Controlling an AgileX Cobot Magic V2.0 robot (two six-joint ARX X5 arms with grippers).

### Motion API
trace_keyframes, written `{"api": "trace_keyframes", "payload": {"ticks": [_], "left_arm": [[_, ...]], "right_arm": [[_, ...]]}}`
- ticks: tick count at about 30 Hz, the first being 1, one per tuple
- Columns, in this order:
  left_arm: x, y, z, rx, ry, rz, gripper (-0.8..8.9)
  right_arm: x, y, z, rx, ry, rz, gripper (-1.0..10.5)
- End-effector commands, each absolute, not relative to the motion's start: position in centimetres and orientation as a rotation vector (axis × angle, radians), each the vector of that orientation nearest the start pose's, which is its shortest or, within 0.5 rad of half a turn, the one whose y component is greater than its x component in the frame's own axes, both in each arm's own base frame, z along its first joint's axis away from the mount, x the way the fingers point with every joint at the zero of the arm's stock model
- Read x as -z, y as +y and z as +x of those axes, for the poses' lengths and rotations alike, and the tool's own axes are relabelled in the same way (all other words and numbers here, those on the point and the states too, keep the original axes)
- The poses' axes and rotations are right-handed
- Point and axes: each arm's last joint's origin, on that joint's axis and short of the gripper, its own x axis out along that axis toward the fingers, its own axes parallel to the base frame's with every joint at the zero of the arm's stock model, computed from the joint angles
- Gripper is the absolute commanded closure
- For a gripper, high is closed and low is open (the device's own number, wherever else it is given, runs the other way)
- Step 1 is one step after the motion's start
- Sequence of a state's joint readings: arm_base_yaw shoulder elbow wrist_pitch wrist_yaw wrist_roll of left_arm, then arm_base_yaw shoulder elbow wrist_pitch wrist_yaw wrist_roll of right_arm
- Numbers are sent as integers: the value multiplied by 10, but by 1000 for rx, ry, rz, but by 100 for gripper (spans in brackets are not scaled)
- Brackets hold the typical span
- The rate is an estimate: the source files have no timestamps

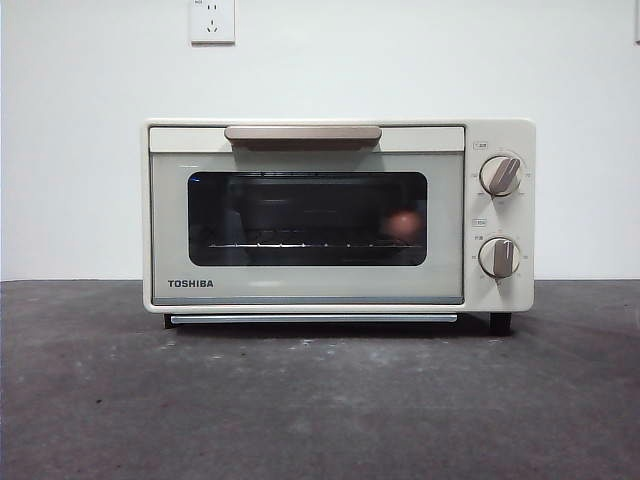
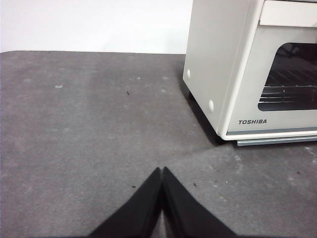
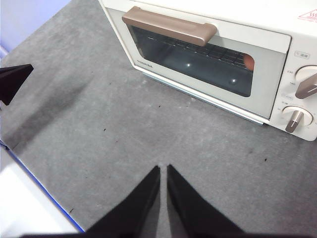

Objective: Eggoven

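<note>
egg (image 1: 404, 224) inside shut oven (image 1: 300, 295)

One oven (image 1: 338, 215), one egg (image 1: 404, 224).

Dark grey table (image 1: 100, 400) (scuffed, speckled), cream toaster oven (image 1: 300, 290) standing on it

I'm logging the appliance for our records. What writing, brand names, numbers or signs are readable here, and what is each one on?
"TOSHIBA": lower left of the toaster oven door.
Small labels above each of the two knobs: too small to read.
Dial markings around the knobs: too small to read.
Red warning sign on the oven's top, right wrist view: blurred, unreadable.
Nothing readable on the wall socket.
</note>
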State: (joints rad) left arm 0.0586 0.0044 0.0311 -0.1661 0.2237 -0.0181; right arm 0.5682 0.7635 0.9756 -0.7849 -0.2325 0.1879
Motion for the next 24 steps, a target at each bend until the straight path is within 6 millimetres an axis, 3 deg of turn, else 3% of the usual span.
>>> {"api": "trace_keyframes", "payload": {"ticks": [1, 17, 21, 24], "left_arm": [[-149, -1, 96, 163, 157, -46, 806], [-149, -1, 96, 163, 158, -47, 806], [-150, -1, 96, 163, 157, -46, 806], [-149, -1, 96, 163, 158, -47, 806]], "right_arm": [[-347, 80, 112, -728, 638, 69, 942], [-348, 80, 113, -736, 609, 30, 942], [-356, 63, 106, -655, 438, -37, 942], [-350, 48, 105, -626, 311, -10, 942]]}}
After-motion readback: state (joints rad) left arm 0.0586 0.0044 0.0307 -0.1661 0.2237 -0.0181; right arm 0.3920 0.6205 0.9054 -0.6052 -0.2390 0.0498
